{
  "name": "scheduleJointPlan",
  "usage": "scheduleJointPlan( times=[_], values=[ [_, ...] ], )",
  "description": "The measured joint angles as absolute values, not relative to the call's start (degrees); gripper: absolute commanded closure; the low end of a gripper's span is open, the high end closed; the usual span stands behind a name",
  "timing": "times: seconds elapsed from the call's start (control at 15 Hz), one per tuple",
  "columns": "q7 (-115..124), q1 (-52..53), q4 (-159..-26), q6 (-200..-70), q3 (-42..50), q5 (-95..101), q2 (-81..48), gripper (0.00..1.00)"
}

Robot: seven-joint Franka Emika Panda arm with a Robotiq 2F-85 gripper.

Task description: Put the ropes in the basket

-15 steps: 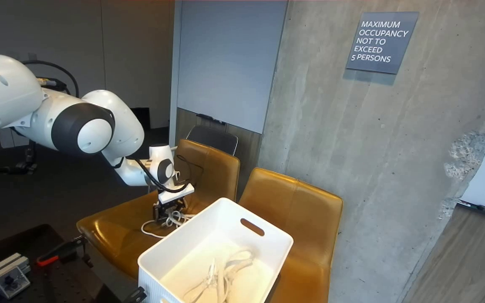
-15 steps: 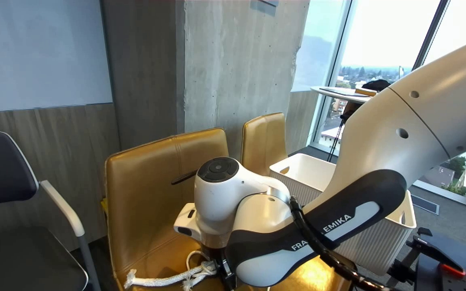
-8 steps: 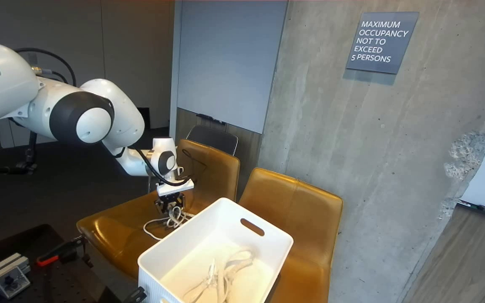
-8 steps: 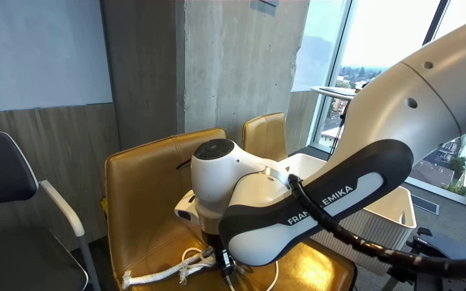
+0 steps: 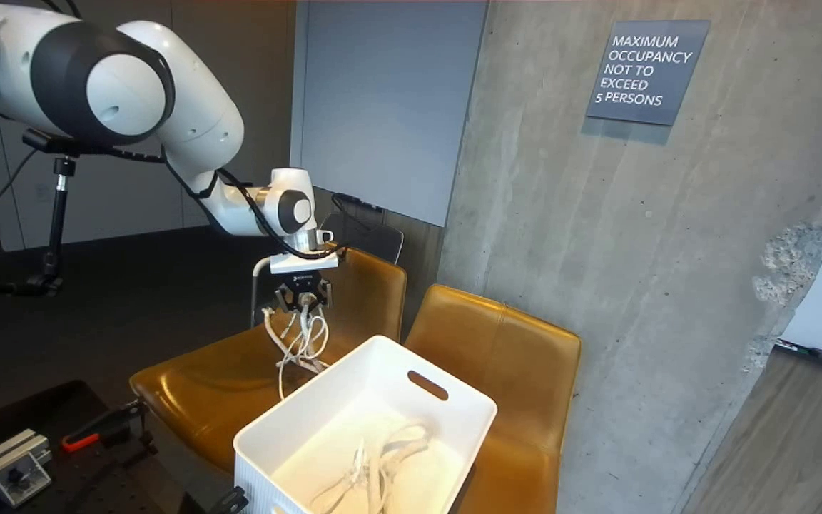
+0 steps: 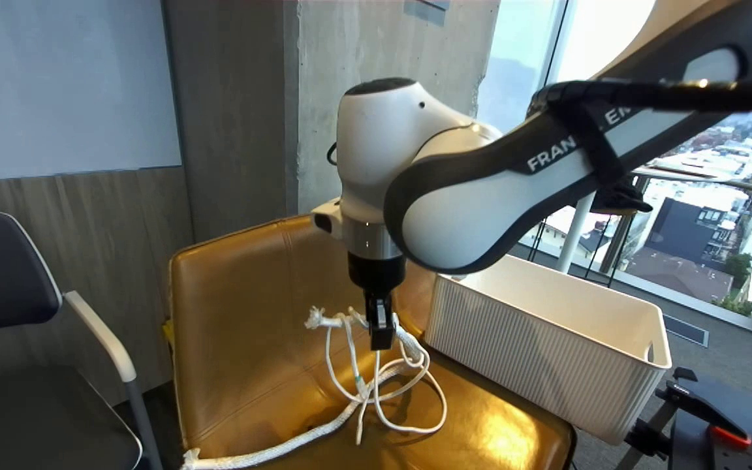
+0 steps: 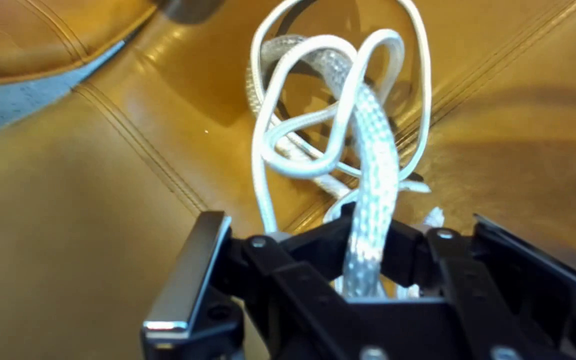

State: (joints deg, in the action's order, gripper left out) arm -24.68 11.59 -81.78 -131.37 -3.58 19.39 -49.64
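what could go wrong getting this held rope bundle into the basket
The ropes trail a thick end that seems to lie on the chair; it might catch on the basket or hang outside. The pincer holds only part of the ropes, so loose loops below could slip or swing free.

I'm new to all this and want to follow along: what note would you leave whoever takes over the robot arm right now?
The end effector is shut on rope, holding it up over the chair.
The basket is beside that chair, with more rope inside.
Done: some rope is in the basket, and this bundle is gripped.
Left: bring the held rope over the basket and let go. Whether its loose end touches the chair is hard to tell.
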Motion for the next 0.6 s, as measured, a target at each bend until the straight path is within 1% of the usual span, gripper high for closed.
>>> scheduleJointPlan(
  times=[0.6],
  values=[
    [-15.77,6.15,-95.77,-127.41,0.47,19.81,-25.29,1.00]
  ],
)
